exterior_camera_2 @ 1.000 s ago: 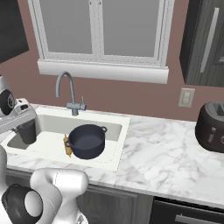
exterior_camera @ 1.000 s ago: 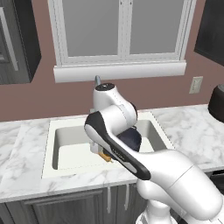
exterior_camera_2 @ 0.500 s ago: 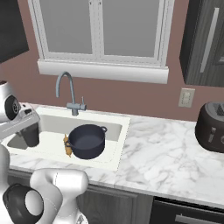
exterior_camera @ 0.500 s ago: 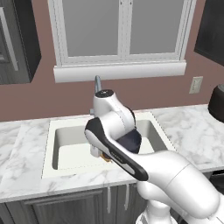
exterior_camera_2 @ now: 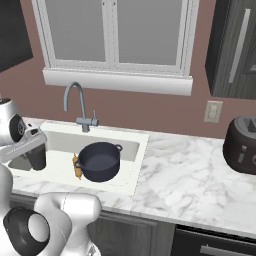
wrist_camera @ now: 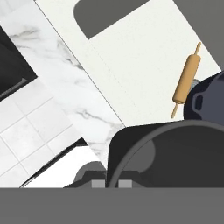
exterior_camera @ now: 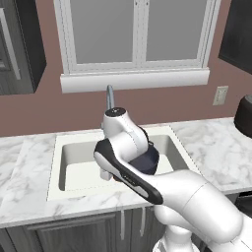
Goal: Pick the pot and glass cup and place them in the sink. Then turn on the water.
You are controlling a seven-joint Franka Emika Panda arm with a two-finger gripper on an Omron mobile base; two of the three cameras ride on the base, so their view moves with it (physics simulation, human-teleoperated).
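Observation:
The dark navy pot (exterior_camera_2: 100, 161) stands inside the white sink (exterior_camera_2: 136, 165), and its edge shows in the hand view as the pot (wrist_camera: 205, 103). My gripper (exterior_camera_2: 34, 146) is at the sink's left end, shut on the rim of the dark glass cup (exterior_camera_2: 36, 158). The cup hangs upright, low over the basin. Seen from the hand, the glass cup (wrist_camera: 175, 148) looms large and close, above the sink floor (wrist_camera: 144, 52). The grey gooseneck faucet (exterior_camera_2: 75, 97) stands behind the basin, and no water runs from it. My arm partly hides the pot (exterior_camera: 148, 160) in the left base view.
A wooden rolling pin (wrist_camera: 187, 78) lies on the sink floor beside the pot, also seen as the rolling pin (exterior_camera_2: 77, 167). A dark toaster (exterior_camera_2: 242, 145) sits on the marble counter (exterior_camera_2: 190, 185) at the right. A window sill runs along the wall above the faucet.
The arm has carried the cup a little to the right and lower into the sink. The pot and the rolling pin have not moved.

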